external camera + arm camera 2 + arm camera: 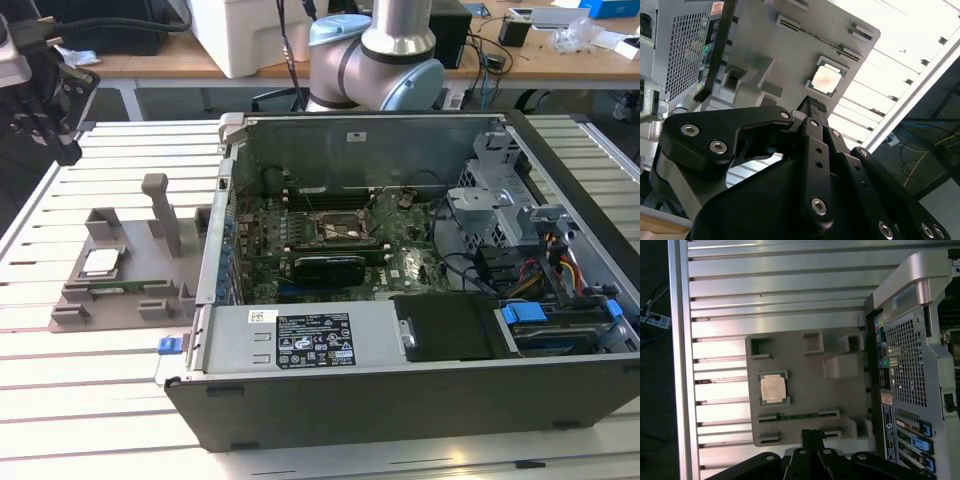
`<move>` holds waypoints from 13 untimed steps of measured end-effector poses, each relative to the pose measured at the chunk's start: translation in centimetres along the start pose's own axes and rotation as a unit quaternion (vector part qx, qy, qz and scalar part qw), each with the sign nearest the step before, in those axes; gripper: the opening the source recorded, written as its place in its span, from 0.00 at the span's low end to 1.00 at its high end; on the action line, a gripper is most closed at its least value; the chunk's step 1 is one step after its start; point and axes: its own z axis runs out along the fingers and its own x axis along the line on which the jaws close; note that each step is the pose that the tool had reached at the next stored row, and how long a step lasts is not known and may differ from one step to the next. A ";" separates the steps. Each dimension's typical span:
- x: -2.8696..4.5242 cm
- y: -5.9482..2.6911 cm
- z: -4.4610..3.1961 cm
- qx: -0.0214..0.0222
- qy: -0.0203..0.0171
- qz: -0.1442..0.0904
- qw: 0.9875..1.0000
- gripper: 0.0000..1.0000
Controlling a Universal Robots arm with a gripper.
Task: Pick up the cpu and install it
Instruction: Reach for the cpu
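Observation:
The cpu (pixel 101 262) is a small silvery square chip lying flat in a recess of a grey fixture plate (pixel 135 300) on the table, at the exterior view's left of the open computer case (pixel 400 400). Both wrist views show the cpu (pixel 773 388) (pixel 826 80) from above in its pocket. My black gripper (pixel 810 434) (pixel 813 104) hangs well above the plate with its fingers pressed together and nothing between them. In the exterior view the gripper (pixel 60 135) is high at the far left. Inside the case, the motherboard's socket (pixel 340 230) sits near the middle.
The grey plate (pixel 805 365) has upright posts (pixel 160 215) and a thin green memory stick (pixel 797 416) in a slot. The case's rear panel (pixel 905 365) stands beside the plate. The slatted aluminium table (pixel 90 400) ends at an edge (pixel 677 365).

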 end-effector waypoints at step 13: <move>4.66 0.20 0.16 0.000 0.000 0.000 1.000 0.11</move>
